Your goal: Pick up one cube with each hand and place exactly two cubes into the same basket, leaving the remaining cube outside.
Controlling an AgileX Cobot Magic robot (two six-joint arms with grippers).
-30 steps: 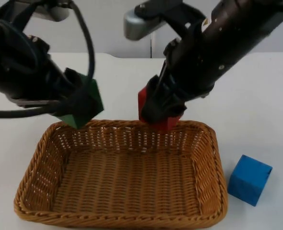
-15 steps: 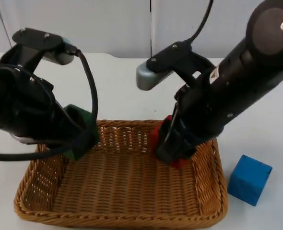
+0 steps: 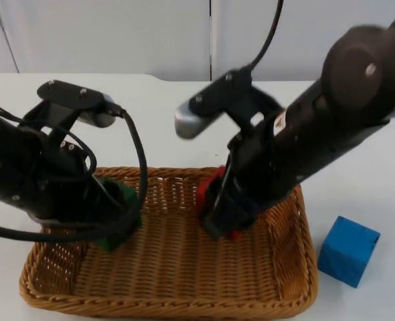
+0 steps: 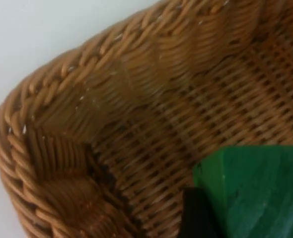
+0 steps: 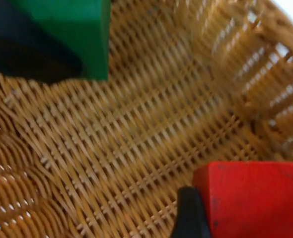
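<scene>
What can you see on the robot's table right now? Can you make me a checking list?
Surface: white table, bare around the basket.
Job's things: wicker basket; green cube and red cube both being lowered into it, each held; blue cube outside, to its right.
Clutter: nothing seen.
Grippers: left gripper shut on green cube; right gripper shut on red cube.
Cables: left out.
Surroundings: grey partition wall behind.

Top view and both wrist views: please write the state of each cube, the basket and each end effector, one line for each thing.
green cube: held by the left end effector, being lowered into the basket.
red cube: held by the right end effector, being lowered into the basket.
blue cube: on the table, outside.
basket: upright on the table.
</scene>
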